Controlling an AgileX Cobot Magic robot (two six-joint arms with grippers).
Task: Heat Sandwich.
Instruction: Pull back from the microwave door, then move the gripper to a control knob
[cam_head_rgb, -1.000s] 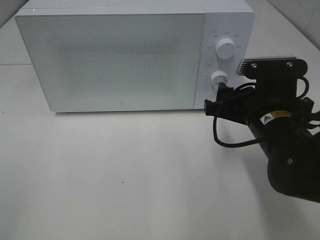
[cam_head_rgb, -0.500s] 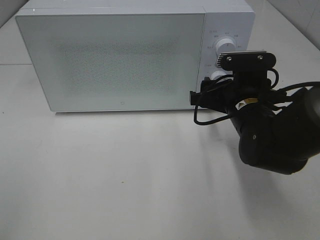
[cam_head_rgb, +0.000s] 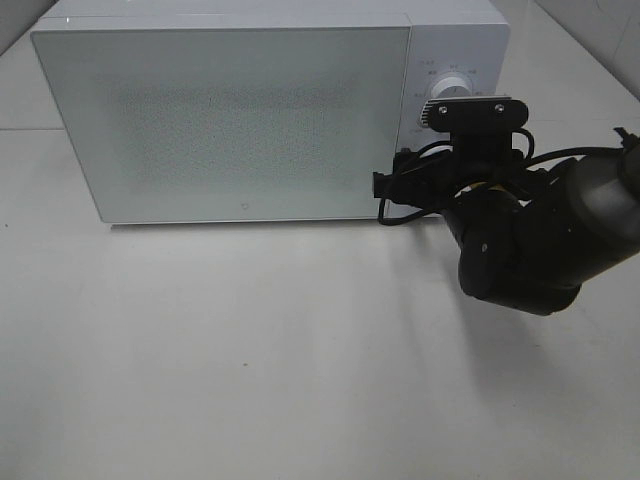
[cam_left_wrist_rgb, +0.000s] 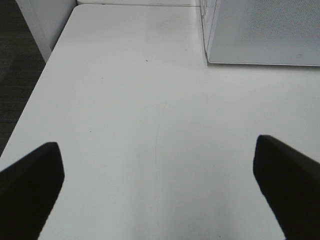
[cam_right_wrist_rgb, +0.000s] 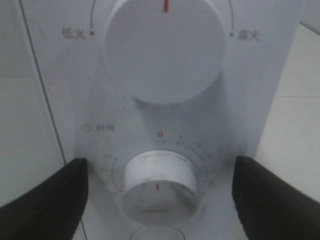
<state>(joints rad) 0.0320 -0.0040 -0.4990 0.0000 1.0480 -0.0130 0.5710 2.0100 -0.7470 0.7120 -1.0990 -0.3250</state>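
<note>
White microwave dial (cam_right_wrist_rgb: 159, 182) sat inside my right end effector (cam_right_wrist_rgb: 159, 197), fingers parted at three and nine o'clock; my left end effector (cam_left_wrist_rgb: 160, 187) gaped above the table (cam_left_wrist_rgb: 125, 100).

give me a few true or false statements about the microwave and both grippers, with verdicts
1. The microwave door is shut. True.
2. The right gripper is shut on the lower knob. False: it is open, with a finger on either side of that knob, not gripping it.
3. The left gripper is open above the table, holding nothing. True.
4. A sandwich lies on the table in front of the microwave. False: no sandwich shows in any view.
</note>
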